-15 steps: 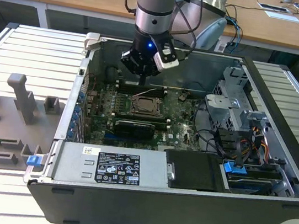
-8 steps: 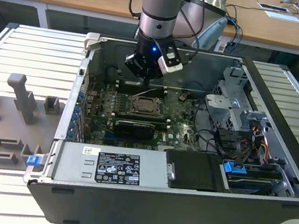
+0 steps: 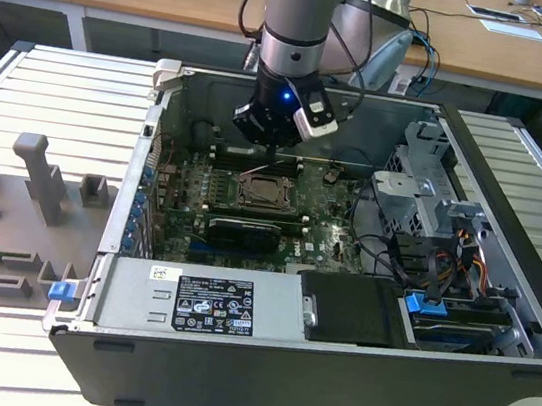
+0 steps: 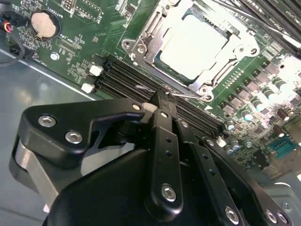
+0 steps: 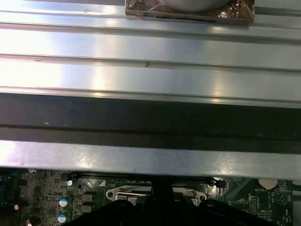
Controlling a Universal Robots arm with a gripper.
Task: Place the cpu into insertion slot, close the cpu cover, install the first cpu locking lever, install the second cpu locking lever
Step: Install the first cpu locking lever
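Note:
Inside the open computer case, the cpu point(image 4: 193, 44) lies flat in the insertion slot point(image 3: 268, 194) on the green motherboard. The silvery cpu cover point(image 4: 149, 35) is down over it, framing its pale top. A thin wire locking lever point(image 4: 186, 95) slants up from the socket's edge over the black memory slots. My gripper point(image 4: 160, 97) hangs just over that edge, its narrow black fingers point(image 4: 163, 136) pressed together with the tip at the wire. In the exterior view the gripper point(image 3: 270, 152) stands over the socket's far side. The first wrist view catches the socket rim point(image 5: 122, 193).
Black memory slots point(image 4: 122, 77) lie between the gripper and the socket. A graphics card point(image 3: 244, 231), power supply point(image 3: 207, 300) and drive cage with cables point(image 3: 430, 220) crowd the case. The case wall point(image 5: 150, 122) rises close behind the gripper. Grey fixtures point(image 3: 38, 175) sit on the ribbed table.

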